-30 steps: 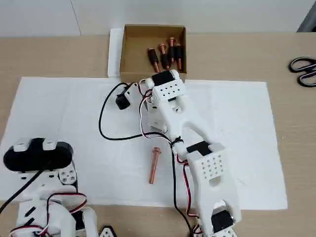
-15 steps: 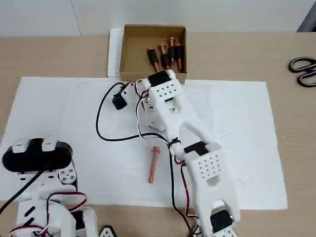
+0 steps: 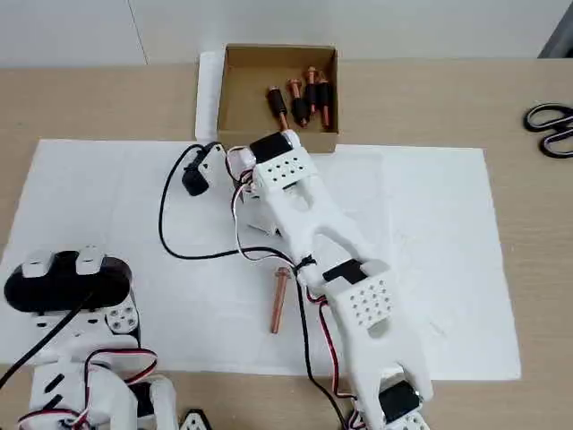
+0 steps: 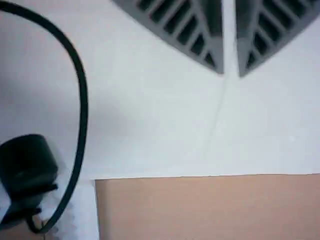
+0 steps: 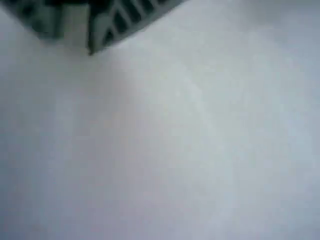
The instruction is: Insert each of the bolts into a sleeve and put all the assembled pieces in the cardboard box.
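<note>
High view: 1 bolt [image 3: 280,300] lies outside the cardboard box [image 3: 235,98].

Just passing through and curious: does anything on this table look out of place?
One bare copper bolt lies alone on the white sheet, with no black sleeve on it, while four sleeved bolts sit in the cardboard box. Scissors rest at the edge of the table.
</note>
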